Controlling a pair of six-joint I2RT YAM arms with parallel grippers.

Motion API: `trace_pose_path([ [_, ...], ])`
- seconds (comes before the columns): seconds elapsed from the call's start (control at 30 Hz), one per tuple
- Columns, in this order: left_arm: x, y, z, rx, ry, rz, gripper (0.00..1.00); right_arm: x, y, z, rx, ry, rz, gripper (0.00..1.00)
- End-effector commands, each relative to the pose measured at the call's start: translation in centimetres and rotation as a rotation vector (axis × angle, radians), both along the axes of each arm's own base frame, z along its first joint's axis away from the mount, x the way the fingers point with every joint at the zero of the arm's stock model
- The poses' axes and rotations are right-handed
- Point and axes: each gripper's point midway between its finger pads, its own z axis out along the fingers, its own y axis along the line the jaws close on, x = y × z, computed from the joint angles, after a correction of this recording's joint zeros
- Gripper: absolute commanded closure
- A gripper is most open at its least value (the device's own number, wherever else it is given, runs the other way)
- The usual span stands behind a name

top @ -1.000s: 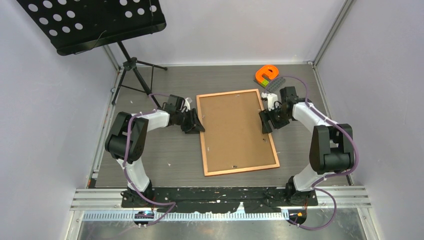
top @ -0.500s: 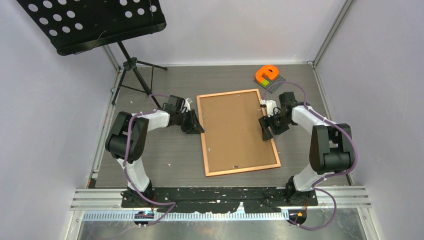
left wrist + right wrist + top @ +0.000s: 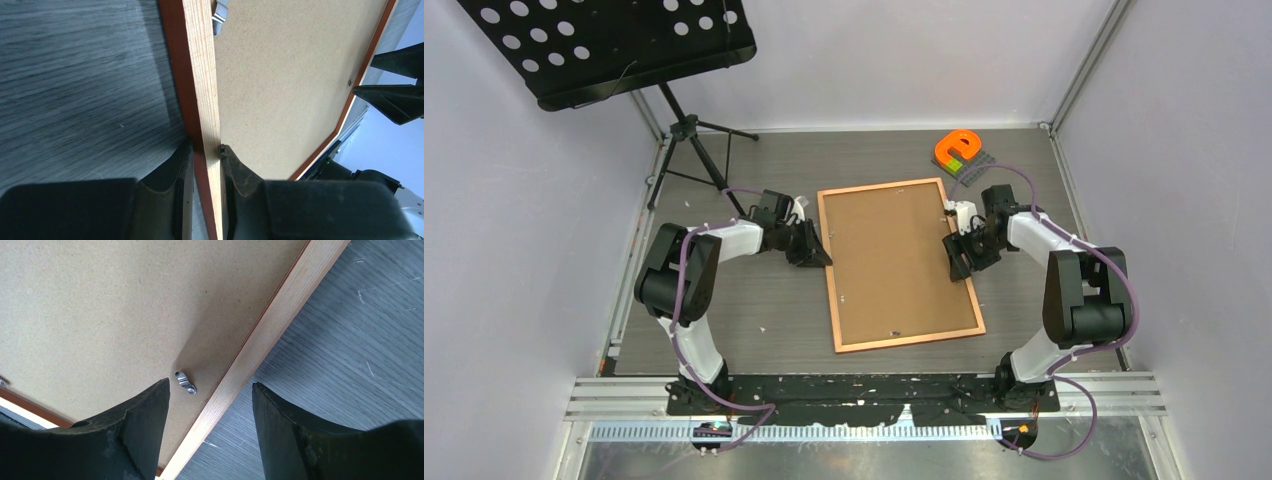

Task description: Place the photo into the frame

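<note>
Where frame [image 3: 896,263] lies, grey table [image 3: 754,310], white walls [image 3: 904,60]

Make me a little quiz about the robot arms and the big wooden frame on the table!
1. True or false: the left gripper is pinching the wooden border of the frame.
2. What shows between the open fingers of the right gripper? A) a metal clip B) a pencil C) the photo
3. Fill in: the backing board faces up, and its colour is ____.

Key: 1 true; 2 A; 3 brown.
</note>
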Motion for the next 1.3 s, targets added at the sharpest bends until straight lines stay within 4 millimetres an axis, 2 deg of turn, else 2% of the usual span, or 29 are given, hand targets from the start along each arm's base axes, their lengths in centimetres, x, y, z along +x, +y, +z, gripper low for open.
trace_pose_path([
  [0.0, -2.4, 1.2, -3.4, 0.091, 0.096, -0.015, 0.82, 0.5, 0.1, 0.1, 0.002, -0.028, 0.011, 0.33],
  [0.9, -2.4, 1.1, -3.4, 0.088, 0.100, -0.017, 0.84, 1.0, -0.5, -1.0, -0.059, -0.030, -0.021, 0.42],
  [1.27, -2.4, 1.1, -3.4, 0.084, 0.102, -0.018, 0.84, 1.0, -1.4, -1.3, -0.117, -0.032, -0.040, 0.50],
])
